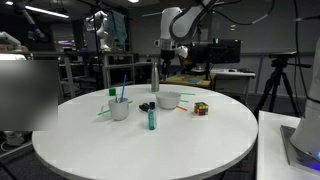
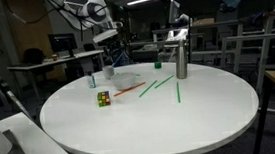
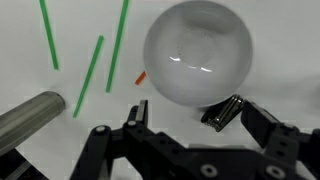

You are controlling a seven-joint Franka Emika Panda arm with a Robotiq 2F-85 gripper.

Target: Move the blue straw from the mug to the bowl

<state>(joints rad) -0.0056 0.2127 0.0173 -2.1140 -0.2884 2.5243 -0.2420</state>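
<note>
The white mug (image 1: pixel 120 110) stands on the round white table (image 1: pixel 150 150) with the blue straw (image 1: pixel 123 95) upright in it. The white bowl (image 1: pixel 168 100) sits to its right and looks empty in the wrist view (image 3: pixel 197 62). My gripper (image 1: pixel 167 65) hangs well above the bowl, open and empty; it also shows in an exterior view (image 2: pixel 108 51). In the wrist view the open jaws (image 3: pixel 185 118) are at the bowl's near rim. The mug and blue straw are out of the wrist view.
A teal tube with a dark cap (image 1: pixel 151 118) stands in front of the bowl. A Rubik's cube (image 1: pixel 201 108) lies to its right. A metal bottle (image 1: pixel 155 78) stands behind. Green straws (image 3: pixel 92 75) and an orange piece (image 3: pixel 140 78) lie on the table.
</note>
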